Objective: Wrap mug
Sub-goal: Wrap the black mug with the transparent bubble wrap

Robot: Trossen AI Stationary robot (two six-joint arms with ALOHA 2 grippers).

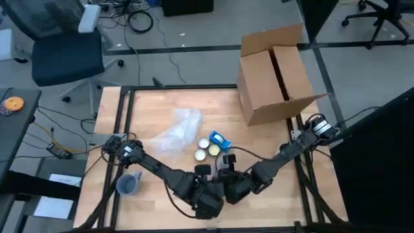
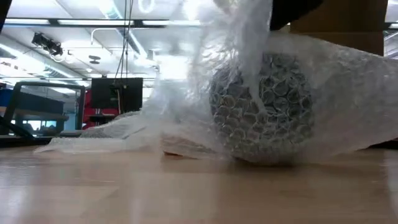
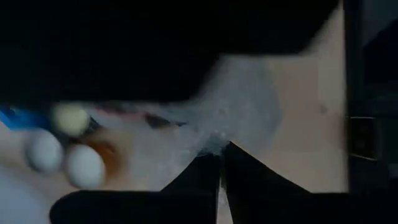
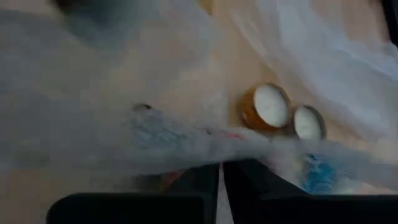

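Observation:
In the low view a round grey thing [image 2: 261, 112], swathed in bubble wrap [image 2: 323, 93], rests on the wooden table close to the camera. Whether it is the mug I cannot tell. The arms hide it in the high view. My left gripper [image 3: 220, 163] and my right gripper [image 4: 220, 167] meet near the table's front edge, at its middle, each shut on the wrap. An unwrapped grey-blue mug [image 1: 129, 184] stands upright at the front left. More clear wrap [image 1: 178, 131] lies spread at the table's middle. My left gripper pinches a gathered point of the bubble wrap [image 3: 213, 144] between its two fingertips. The sheet fans out beyond the tips toward the table. My right gripper pinches a bunched fold of the bubble wrap [image 4: 211, 149] at its fingertips. The film stretches across in front of the fingers.
An open cardboard box [image 1: 275, 71] stands at the table's far right corner. Two small round white-topped things [image 1: 207, 149] and a blue packet [image 1: 220, 138] lie just beyond the grippers. An office chair [image 1: 65, 55] and cables are on the floor behind the table.

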